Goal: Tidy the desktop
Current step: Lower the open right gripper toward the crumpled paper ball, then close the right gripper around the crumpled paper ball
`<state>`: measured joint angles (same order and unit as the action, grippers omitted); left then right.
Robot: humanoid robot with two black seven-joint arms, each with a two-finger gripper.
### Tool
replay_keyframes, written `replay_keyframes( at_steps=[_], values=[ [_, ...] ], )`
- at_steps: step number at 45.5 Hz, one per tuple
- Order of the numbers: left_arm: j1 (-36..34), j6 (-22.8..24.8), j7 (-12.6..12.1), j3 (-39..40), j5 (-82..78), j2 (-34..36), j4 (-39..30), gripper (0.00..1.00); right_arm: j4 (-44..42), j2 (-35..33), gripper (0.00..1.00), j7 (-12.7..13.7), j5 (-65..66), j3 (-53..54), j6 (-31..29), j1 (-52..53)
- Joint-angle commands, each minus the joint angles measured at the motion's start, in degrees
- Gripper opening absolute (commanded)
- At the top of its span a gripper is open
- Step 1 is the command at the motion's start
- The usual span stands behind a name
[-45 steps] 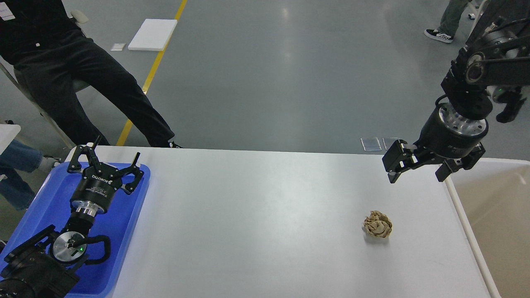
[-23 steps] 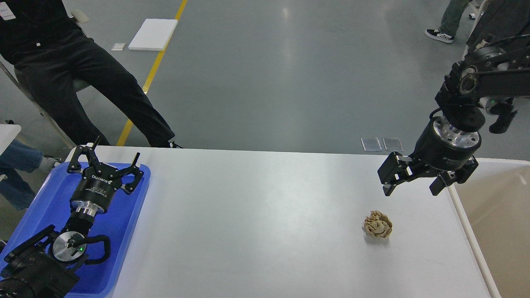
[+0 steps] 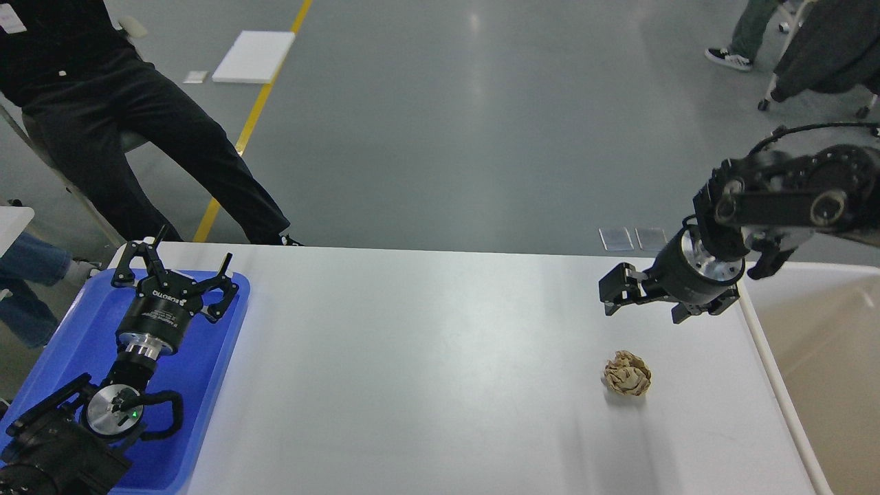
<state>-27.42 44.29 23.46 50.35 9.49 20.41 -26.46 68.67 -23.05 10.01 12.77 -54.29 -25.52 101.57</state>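
The white desktop (image 3: 426, 371) fills the lower middle of the head view. A crumpled brown paper ball (image 3: 627, 373) lies on it near the right end. My right gripper (image 3: 646, 304) hangs above the desktop just behind the ball. It is open and empty, with its fingers pointing down. My left gripper (image 3: 175, 267) is open and empty over the blue tray (image 3: 206, 412) at the left end of the desktop.
A cream-rimmed beige bin (image 3: 818, 344) stands against the right end of the desktop. A person in black (image 3: 117, 117) stands behind the left corner. A white board (image 3: 253, 57) lies on the grey floor beyond.
My right arm has come down and to the left, bringing its gripper lower and nearer the paper ball. The left arm and the ball have not moved.
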Motion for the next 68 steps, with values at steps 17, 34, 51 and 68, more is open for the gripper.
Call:
replay_keyframes(
  at_steps=[17,34,51,68],
  values=[
    [0.00,0.00,0.00,0.01,0.00,0.06,0.00,0.99,-6.70,2.65,1.00,-0.16,0.50,3.05,7.59,-14.11],
    [0.00,0.00,0.00,0.01,0.00,0.06,0.00,0.99,-13.56,4.76,1.00,-0.16,0.14,7.35,13.30,-22.64],
    [0.00,0.00,0.00,0.01,0.00,0.06,0.00,0.99,-19.10,6.70,1.00,-0.08,1.46,8.06,16.56,-27.56],
    [0.00,0.00,0.00,0.01,0.00,0.06,0.00,0.99,-24.99,9.42,1.00,-0.16,12.89,7.00,16.82,-33.54]
  ],
)
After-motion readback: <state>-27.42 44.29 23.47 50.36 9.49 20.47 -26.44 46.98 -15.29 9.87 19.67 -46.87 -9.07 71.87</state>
